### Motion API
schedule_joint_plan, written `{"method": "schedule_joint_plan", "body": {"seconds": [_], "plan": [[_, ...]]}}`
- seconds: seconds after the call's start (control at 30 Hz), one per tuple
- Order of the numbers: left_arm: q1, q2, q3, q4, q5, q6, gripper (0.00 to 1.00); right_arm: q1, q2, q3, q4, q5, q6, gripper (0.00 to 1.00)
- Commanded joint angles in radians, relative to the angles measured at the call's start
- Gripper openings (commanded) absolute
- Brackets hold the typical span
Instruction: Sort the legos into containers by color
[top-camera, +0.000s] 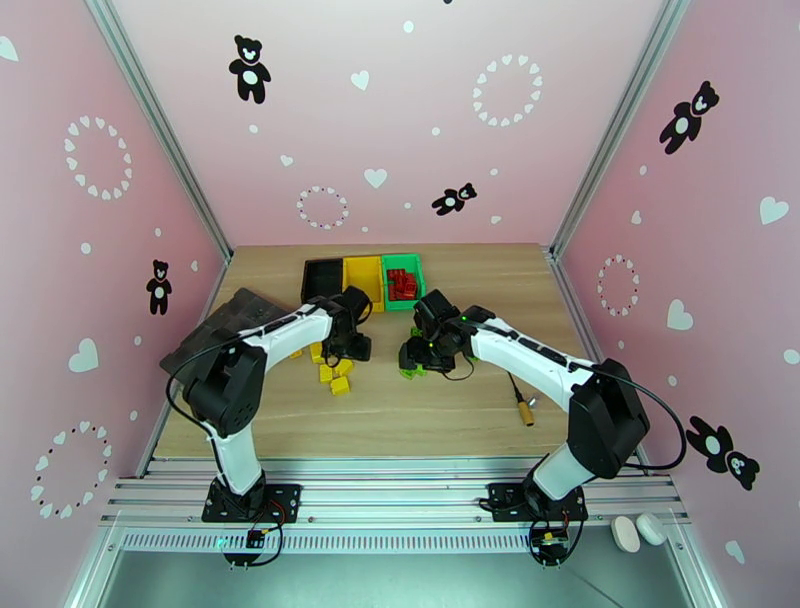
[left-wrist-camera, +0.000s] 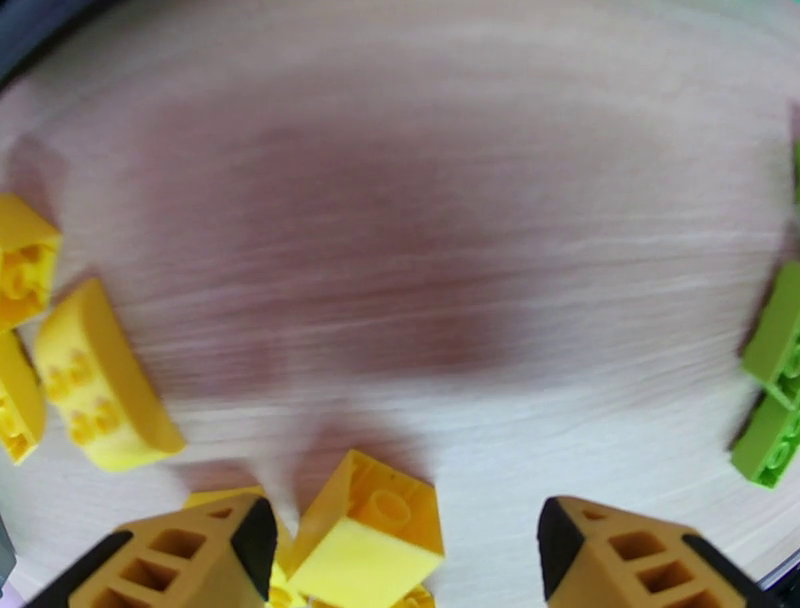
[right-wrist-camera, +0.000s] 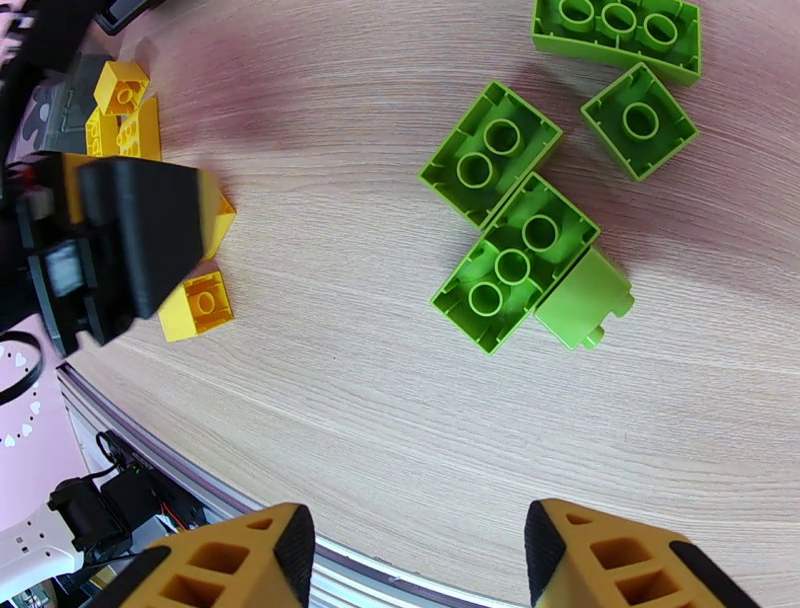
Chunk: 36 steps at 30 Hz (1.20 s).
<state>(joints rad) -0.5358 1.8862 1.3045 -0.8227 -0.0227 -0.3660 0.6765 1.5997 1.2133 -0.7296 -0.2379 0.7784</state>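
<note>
Now spread wide, the jaws of the left gripper (left-wrist-camera: 400, 545) hang low over the wooden table (left-wrist-camera: 450, 200). One yellow brick (left-wrist-camera: 365, 530) lies tilted between the fingers (left-wrist-camera: 200, 545), nearer one finger than the other and not clamped. Three more yellow legos (left-wrist-camera: 105, 380) sit bunched at the left edge of that wrist view, and two green legos (left-wrist-camera: 775, 340) lie at its right edge.

The right gripper (right-wrist-camera: 415, 540) has its jaws equally wide apart, with bare wood between them. Beyond its fingertips five green legos lie in a loose cluster. Four are turned studs-down with their hollow undersides showing, and the fifth (right-wrist-camera: 585, 298) lies on its side, touching the longest of them.

From above, the two grippers are close together at mid-table, with the yellow pile by the left one and the green pile by the right. Behind them three bins stand in a touching row: one black bin (top-camera: 323, 277), one yellow bin (top-camera: 364, 278) and one green bin (top-camera: 417, 290). The green bin holds a heap of red legos (top-camera: 402, 284), too tightly packed to count. One screwdriver (top-camera: 523, 405) lies on the table to the left of the right arm's elbow. One dark grey tray (top-camera: 235, 315) sits at the table's left edge.
</note>
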Motion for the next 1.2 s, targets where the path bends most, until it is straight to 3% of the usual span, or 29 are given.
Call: {"method": "schedule_joint_plan", "body": {"seconds": [0.0, 0.27, 0.47, 0.7, 0.83, 1.17], "plan": [[-0.003, 0.036, -0.018, 0.007, 0.042, 0.015, 0.72, 0.003, 0.011, 0.025, -0.004, -0.007, 0.003, 0.6], [-0.004, 0.032, -0.041, -0.005, 0.009, -0.007, 0.56, 0.003, 0.018, 0.023, 0.001, -0.009, 0.001, 0.6], [-0.002, 0.012, -0.052, -0.023, -0.007, -0.021, 0.51, 0.003, 0.034, 0.026, 0.014, -0.019, 0.001, 0.6], [-0.003, -0.038, -0.036, -0.04, 0.004, -0.042, 0.35, 0.002, 0.061, 0.05, 0.026, -0.043, -0.006, 0.6], [-0.003, -0.062, 0.004, -0.043, 0.052, -0.062, 0.3, 0.002, 0.094, 0.084, 0.044, -0.081, -0.016, 0.59], [0.057, -0.068, 0.104, 0.022, 0.297, -0.14, 0.29, 0.0, 0.26, 0.283, 0.062, -0.195, -0.037, 0.54]]}}
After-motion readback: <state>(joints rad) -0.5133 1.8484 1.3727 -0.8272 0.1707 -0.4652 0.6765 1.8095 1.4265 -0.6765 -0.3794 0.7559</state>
